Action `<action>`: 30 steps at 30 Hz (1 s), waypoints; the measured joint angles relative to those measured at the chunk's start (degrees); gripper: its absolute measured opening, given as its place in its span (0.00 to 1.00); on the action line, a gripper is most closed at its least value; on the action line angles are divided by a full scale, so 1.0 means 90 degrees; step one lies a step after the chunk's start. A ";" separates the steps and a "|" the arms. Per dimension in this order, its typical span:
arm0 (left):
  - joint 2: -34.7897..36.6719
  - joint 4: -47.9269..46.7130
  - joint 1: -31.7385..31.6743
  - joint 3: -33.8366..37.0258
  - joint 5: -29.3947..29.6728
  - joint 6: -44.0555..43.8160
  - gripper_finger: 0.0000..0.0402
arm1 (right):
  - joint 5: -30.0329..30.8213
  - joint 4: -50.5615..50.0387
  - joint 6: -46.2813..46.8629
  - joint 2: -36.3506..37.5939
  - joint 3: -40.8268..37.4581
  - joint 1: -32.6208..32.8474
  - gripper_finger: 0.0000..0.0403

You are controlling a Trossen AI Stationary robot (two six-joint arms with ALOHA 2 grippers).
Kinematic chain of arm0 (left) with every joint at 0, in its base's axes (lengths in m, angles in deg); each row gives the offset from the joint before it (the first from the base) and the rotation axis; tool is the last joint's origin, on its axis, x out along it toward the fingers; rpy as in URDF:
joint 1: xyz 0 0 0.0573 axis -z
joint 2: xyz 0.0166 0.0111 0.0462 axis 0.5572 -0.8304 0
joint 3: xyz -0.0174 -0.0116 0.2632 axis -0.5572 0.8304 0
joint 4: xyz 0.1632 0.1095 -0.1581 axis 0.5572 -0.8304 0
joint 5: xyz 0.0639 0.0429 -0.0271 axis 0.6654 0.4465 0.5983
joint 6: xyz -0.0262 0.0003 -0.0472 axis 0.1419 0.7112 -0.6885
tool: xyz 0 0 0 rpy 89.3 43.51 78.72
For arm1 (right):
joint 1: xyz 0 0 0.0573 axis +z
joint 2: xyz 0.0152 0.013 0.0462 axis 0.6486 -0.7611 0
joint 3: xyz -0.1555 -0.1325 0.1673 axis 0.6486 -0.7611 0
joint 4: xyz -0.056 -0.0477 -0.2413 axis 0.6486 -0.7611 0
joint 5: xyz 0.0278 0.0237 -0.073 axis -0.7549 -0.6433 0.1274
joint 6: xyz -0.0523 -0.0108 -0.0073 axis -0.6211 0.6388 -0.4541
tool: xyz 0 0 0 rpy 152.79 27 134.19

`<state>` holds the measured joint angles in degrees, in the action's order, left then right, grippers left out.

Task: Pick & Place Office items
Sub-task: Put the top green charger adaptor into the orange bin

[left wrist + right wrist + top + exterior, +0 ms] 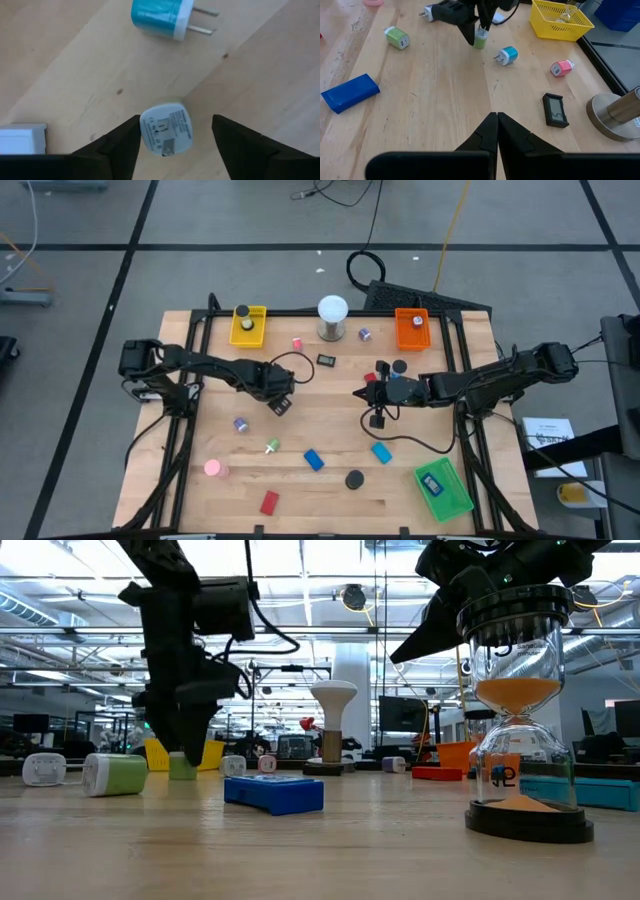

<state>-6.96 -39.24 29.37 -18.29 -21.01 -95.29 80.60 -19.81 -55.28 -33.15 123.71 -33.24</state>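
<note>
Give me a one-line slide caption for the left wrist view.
Left gripper open, fingers either side of a white-faced plug adapter on the wooden table; a blue adapter lies beyond.

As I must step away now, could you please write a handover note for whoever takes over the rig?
Left tool open, straddling a green-and-white plug adapter mid-table, not gripped.
Right tool shut, empty, above mid-table.
Done: yellow tray, orange tray and green tray hold items.
Left: many loose items, such as the blue block and red block.
</note>
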 joint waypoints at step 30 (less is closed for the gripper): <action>-0.0646 0.2472 0.0208 -0.1171 -0.0557 0.3152 0.34 | 0.0002 0.0058 0.0163 0.0000 0.0000 0.0002 0.01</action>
<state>-12.78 -17.00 31.24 -28.82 -26.03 -66.92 80.62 -19.29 -53.81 -33.15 123.71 -33.21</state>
